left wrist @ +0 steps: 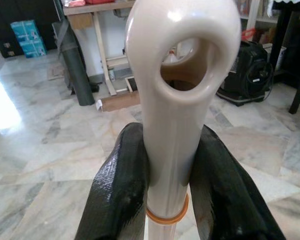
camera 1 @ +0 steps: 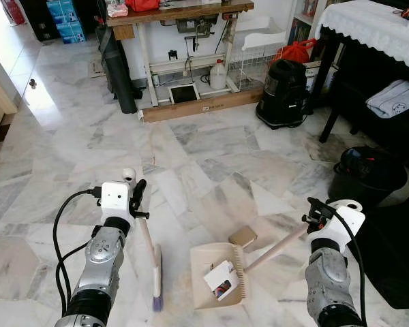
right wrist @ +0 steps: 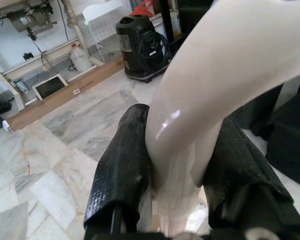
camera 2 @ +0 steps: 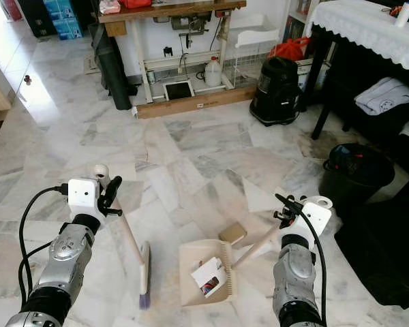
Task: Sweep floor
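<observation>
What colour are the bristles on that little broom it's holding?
The broom's bristles look purple at the tips; the left eye view shows them best.

Counted on the marble floor: one broom (camera 1: 155, 269), one dustpan (camera 1: 219, 275) holding apparently two scraps, one tan block (camera 1: 243, 236), one black vacuum (camera 1: 284, 93), one black bin (camera 1: 365, 176).

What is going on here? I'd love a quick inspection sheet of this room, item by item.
Surface: marble floor.
Job's things: broom bristles down on the floor; dustpan flat on the floor, holding a small white packet; tan block at its far edge.
Clutter: black bucket, black vacuum cleaner, white jug.
Grippers: left hand shut on the broom handle; right hand shut on the dustpan handle.
Cables: black cable looping off the left wrist.
Surroundings: sewing table, cloth-covered table.
</observation>
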Controlling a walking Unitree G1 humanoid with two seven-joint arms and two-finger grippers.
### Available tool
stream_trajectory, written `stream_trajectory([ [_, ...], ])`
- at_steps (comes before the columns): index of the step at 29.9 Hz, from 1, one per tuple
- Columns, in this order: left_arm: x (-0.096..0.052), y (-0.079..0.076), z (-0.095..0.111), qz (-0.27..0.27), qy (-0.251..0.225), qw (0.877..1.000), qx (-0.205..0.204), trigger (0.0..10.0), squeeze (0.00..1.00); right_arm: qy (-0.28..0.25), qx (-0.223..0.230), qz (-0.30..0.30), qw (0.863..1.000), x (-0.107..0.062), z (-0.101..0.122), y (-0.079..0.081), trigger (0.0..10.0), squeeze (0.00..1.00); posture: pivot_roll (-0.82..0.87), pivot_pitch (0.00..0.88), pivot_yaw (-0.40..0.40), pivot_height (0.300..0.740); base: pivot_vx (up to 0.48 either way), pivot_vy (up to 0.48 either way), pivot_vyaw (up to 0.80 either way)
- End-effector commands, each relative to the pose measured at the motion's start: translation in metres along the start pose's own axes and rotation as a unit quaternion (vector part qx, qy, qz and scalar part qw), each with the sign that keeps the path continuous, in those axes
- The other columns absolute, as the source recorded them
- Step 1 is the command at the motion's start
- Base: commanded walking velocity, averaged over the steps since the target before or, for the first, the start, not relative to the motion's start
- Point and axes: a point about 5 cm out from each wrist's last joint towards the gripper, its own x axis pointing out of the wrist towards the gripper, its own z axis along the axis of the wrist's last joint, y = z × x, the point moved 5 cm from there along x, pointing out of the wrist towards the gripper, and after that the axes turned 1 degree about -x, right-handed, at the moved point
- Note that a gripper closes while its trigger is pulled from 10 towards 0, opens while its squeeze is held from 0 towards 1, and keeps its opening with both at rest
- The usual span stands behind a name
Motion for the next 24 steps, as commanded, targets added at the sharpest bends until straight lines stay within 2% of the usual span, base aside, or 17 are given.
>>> stream_trajectory([
  [1, 0.0059, 0.0001, 0.0122, 0.003, -0.024, 1.0, -0.001, 10.0, 0.0, -0.032, 0.0, 0.006, 0.999, 0.0046, 0.0163, 0.0052, 10.0, 0.0, -0.1, 0.0, 0.024, 0.74, 0.0, 0.0, 0.0],
  [7, 0.0045, -0.0026, 0.0095, 0.001, -0.021, 1.0, -0.006, 10.0, 0.0, -0.04, -0.017, 0.013, 0.999, 0.0057, 0.0206, 0.0062, 10.0, 0.0, -0.1, 0.0, 0.023, 0.74, 0.0, 0.0, 0.61],
  [24, 0.0028, -0.0061, 0.0052, 0.0, -0.014, 1.0, -0.008, 10.0, 0.0, -0.032, -0.019, 0.02, 0.999, 0.0021, 0.0142, 0.0119, 10.0, 0.0, -0.1, 0.0, 0.03, 0.74, 0.0, 0.0, 0.8],
])
